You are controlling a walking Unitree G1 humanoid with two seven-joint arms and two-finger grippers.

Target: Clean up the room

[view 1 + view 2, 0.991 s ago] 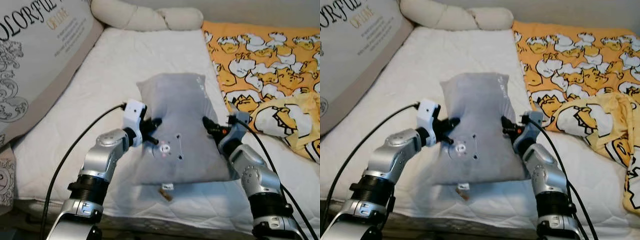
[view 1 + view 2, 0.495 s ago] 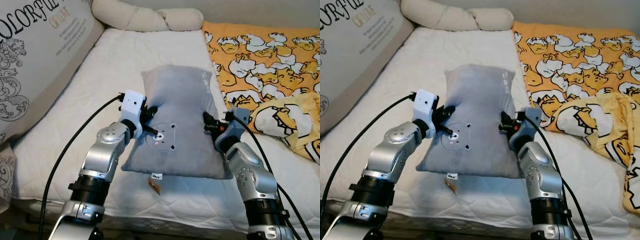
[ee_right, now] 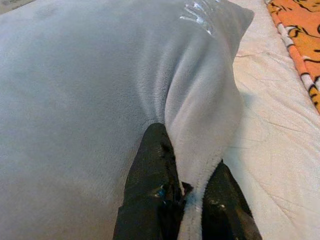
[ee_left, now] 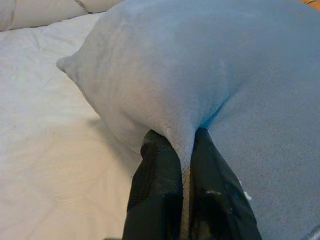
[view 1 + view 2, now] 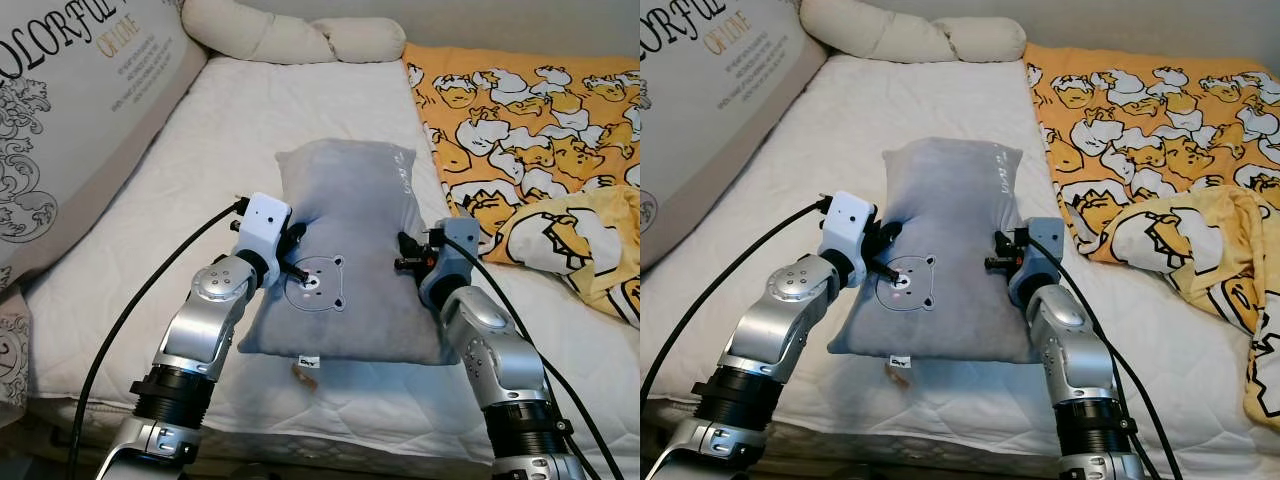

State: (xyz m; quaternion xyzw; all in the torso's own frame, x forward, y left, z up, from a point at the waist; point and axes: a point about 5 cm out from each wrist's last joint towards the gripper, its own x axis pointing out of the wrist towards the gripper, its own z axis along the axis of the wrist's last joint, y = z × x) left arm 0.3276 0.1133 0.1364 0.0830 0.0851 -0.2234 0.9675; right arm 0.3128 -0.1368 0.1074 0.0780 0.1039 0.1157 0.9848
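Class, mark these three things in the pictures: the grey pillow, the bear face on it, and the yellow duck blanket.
grey pillow point(image 5: 360, 190): left eye view, upper plain part.
bear face point(image 5: 904, 283): right eye view, middle of the face.
yellow duck blanket point(image 5: 530, 110): left eye view, flat printed stretch.

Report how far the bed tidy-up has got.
Done: the cream bolster lies at the head of the white mattress. In hand: the left hand and right hand each pinch a side of the grey bear pillow. Left: placing the pillow; the crumpled yellow blanket lies unfolded.
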